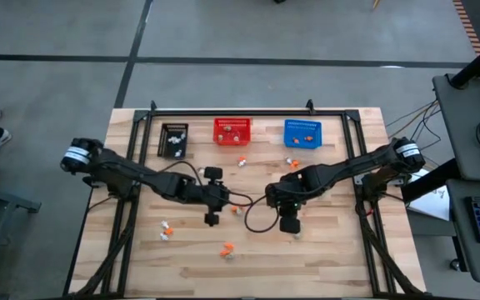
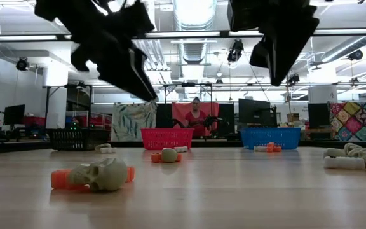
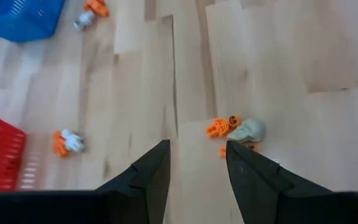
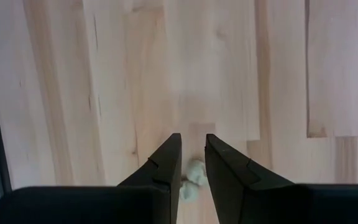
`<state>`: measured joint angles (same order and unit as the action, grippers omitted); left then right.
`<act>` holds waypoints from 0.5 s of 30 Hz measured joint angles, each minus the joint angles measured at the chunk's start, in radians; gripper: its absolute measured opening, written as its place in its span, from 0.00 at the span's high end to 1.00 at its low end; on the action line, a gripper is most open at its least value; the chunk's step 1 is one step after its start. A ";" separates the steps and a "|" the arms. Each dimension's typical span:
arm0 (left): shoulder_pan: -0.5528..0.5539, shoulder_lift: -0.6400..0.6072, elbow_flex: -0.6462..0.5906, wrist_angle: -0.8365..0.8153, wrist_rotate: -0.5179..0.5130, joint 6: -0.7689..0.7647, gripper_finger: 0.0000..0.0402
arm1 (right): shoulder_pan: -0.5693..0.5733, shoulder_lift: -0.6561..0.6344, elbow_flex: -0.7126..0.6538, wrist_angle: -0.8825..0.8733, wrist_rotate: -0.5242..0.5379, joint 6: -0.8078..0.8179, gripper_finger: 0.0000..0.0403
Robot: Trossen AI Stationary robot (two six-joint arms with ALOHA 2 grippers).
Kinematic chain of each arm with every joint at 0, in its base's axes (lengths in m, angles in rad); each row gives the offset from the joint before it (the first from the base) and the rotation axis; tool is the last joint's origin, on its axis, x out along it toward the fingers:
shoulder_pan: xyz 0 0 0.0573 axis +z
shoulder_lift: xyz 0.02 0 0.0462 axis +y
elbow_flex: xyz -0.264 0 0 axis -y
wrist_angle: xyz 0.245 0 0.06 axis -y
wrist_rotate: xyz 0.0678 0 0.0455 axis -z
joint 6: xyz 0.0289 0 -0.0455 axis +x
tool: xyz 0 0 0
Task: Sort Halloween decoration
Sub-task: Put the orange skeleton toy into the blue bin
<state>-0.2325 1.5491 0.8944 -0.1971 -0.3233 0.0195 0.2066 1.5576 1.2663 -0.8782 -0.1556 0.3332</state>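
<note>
A pale planked wooden surface (image 1: 323,258) sits in a big workshop, and from above both dark arms reach in toward its middle. The left claw (image 1: 212,219) hangs over bare planks, an orange trinket (image 1: 233,210) just beside it toward the centre; the right claw (image 1: 289,225) hovers near a small pale trinket (image 1: 297,237) on the near side of it. Along the far edge stand three baskets: the black basket (image 1: 173,140) with a few white bits in it, the red basket (image 1: 232,131) with pale pieces, and the blue basket (image 1: 302,133) holding two orange ones. More trinkets lie scattered on the near half. Down at surface level, a beige skull (image 2: 103,175) lies on its side touching an orange piece, and both claws hang well clear above the wood. On to the left wrist camera: the left claw's fingers (image 3: 148,180) stand apart with nothing between them, and a skull with an orange pumpkin figure (image 3: 225,126) lies just ahead of one fingertip, off the centre line, so I'd say this claw needs a sideways shift before dropping. Right wrist camera now: the fingers (image 4: 166,165) are narrow, nearly together, with a pale greenish trinket (image 4: 194,174) on the wood well below, seen through the slim gap between them. It is neither pinched nor straddled.
</note>
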 joint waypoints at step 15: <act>-0.012 0.116 0.000 0.076 0.001 -0.231 0.50 | 0.005 -0.036 -0.175 0.092 -0.001 0.037 0.85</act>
<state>-0.2448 1.6648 0.8940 -0.1214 -0.3219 -0.2116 0.2111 1.5215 1.0911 -0.7863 -0.1563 0.3702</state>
